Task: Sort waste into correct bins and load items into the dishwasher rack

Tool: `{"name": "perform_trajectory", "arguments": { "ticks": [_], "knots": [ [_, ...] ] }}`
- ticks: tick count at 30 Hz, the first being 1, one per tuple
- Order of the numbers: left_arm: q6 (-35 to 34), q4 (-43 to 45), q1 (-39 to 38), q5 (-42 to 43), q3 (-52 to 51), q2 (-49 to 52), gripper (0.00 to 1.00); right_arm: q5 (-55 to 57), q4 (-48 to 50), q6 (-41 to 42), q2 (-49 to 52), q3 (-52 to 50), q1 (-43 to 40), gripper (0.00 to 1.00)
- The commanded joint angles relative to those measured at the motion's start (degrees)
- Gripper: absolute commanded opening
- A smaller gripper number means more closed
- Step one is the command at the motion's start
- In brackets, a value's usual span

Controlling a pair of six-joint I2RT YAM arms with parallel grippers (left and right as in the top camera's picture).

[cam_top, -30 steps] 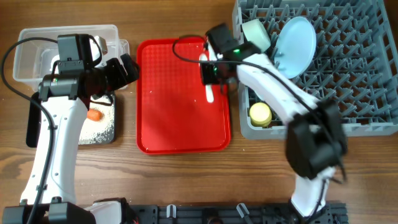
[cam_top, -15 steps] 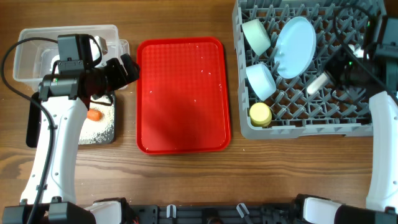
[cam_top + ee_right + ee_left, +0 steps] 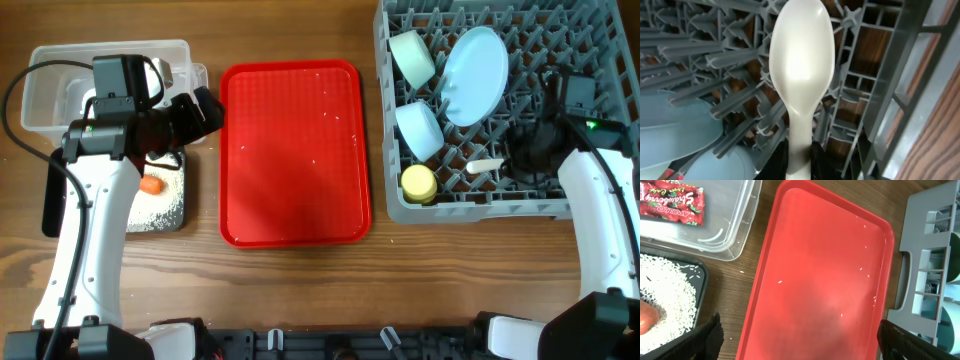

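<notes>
Over the rack's (image 3: 480, 208) front rows, I am pinching the white spoon (image 3: 801, 65) by its handle in my right gripper (image 3: 512, 160), its bowl end pointing left toward the yellow cup (image 3: 418, 182) in the rack's front-left corner. The plate (image 3: 474, 60) and two bowls (image 3: 420, 130) are standing in the rack's left half. Well left of the rack, beyond the red tray (image 3: 260, 200), my left gripper (image 3: 205, 110) is hanging spread wide and empty beside the clear tub (image 3: 50, 100) holding a wrapper (image 3: 672, 202) and the black tray (image 3: 704, 272) carrying rice (image 3: 665, 295) and a carrot piece (image 3: 151, 185).
</notes>
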Motion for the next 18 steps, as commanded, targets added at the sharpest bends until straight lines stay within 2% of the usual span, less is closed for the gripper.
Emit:
{"name": "perform_trajectory", "arguments": {
  "ticks": [1, 2, 3, 4, 6, 9, 10, 14, 17, 18],
  "knots": [
    [1.14, 0.02, -0.2, 0.04, 0.52, 0.39, 1.0, 0.98, 1.05, 1.09, 0.7, -0.11, -0.07, 0.16],
    [1.14, 0.04, -0.2, 0.02, 0.52, 0.39, 1.0, 1.01, 1.18, 1.07, 0.7, -0.11, -0.07, 0.3],
    [1.14, 0.02, -0.2, 0.02, 0.52, 0.39, 1.0, 0.98, 1.2, 1.07, 0.72, -0.11, -0.07, 0.83],
    [1.14, 0.04, -0.2, 0.02, 0.52, 0.39, 1.0, 0.98, 1.2, 1.07, 0.7, -0.11, -0.07, 0.9],
    [1.14, 0.02, -0.2, 0.02, 0.52, 0.39, 1.0, 0.98, 1.18, 0.96, 0.72, -0.11, -0.07, 0.94],
    [1.14, 0.04, -0.2, 0.02, 0.52, 0.39, 1.0, -2.36, 2.97, -6.54, 0.61, -0.04, -0.07, 0.95],
    [1.14, 0.04, -0.2, 0.04, 0.52, 0.39, 1.0, -5.55, 3.8, -10.84, -0.13, 0.46, -0.07, 1.0],
    [1.14, 0.04, -0.2, 0.02, 0.52, 0.39, 1.0, -20.83, 5.95, -28.79, -9.53, 2.51, -0.07, 1.0],
    [1.14, 0.02, -0.2, 0.02, 0.52, 0.39, 1.0, -33.22, 5.73, -50.51, -20.76, 2.51, 2.71, 1.0],
    [1.14, 0.02, -0.2, 0.02, 0.52, 0.39, 1.0, -33.03, 4.63, -54.36, -24.24, 2.49, 4.87, 0.99]
  ]
}}
